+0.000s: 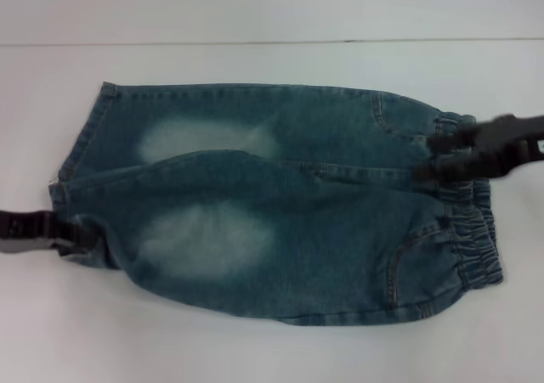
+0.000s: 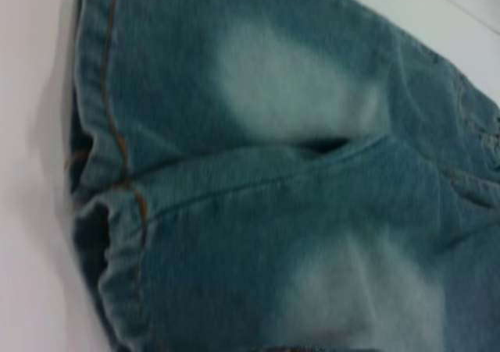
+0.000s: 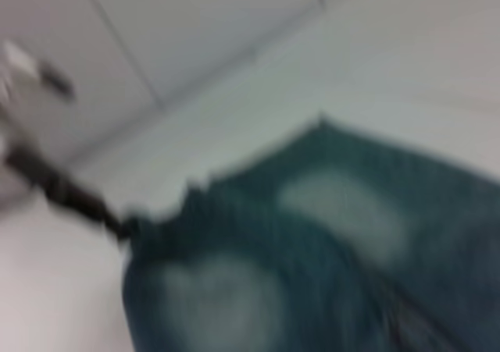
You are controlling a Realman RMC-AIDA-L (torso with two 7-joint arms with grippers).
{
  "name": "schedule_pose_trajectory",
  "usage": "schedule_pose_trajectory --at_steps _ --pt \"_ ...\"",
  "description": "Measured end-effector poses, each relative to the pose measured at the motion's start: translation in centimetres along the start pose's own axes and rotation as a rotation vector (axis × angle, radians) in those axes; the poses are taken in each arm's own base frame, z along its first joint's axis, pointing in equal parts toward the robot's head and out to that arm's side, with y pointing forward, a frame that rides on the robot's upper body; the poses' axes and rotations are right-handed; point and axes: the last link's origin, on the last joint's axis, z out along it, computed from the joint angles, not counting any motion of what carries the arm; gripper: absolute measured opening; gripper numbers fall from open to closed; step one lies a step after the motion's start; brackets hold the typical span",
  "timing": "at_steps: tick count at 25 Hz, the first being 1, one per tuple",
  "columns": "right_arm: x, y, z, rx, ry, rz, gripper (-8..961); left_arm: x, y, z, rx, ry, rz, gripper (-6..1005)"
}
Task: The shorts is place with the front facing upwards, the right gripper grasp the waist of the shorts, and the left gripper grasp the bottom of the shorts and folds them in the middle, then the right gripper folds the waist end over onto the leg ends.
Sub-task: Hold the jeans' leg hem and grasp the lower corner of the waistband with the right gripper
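Denim: the shorts [image 1: 280, 205] lie front up on the white table [image 1: 272, 349], long axis running across the robot's front, pale faded patches on both thighs.
Waist end: the waist of the shorts [image 1: 476, 239], a gathered elastic band, lies at the robot's right; the near half rests flat, the far half is flat too, under the claw.
Leg end: the bottom of the shorts [image 1: 81, 171], two flat hemmed openings, lies at the robot's left; the left wrist view shows the hems [image 2: 117, 211] stacked and slightly parted.
Right arm: the right gripper [image 1: 446, 158] is above the waistband about midway along it, fingers open over the denim there.
Left arm: the left gripper [image 1: 81, 239] reaches in from the left edge to the near leg's hem, and its fingers appear to pinch that hem.
Far view: the right wrist view shows the left gripper [image 3: 109, 215] as a dark arm touching the far corner of the cloth.
Key relation: only the left claw holds the end nearest it, so the cloth is not strung lengthways between them.
Coming move, as I judge it: both ends must travel sideways together, at right angles to the long axis, laying one leg onto the other.
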Motion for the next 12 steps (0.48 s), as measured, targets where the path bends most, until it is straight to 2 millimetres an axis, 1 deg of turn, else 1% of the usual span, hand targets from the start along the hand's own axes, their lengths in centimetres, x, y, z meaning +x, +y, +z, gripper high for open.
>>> schedule_pose_trajectory --at_steps 3,6,12 --pt "0.0 0.5 -0.9 0.02 0.152 -0.049 865 0.7 0.2 0.0 0.0 0.019 0.016 28" --pt "0.4 0.8 -1.6 0.026 0.259 -0.078 865 1.1 0.3 0.0 0.002 0.032 0.031 28" --pt "1.6 -0.1 -2.9 0.115 0.41 -0.061 865 1.7 0.4 0.2 0.014 0.048 0.048 29"
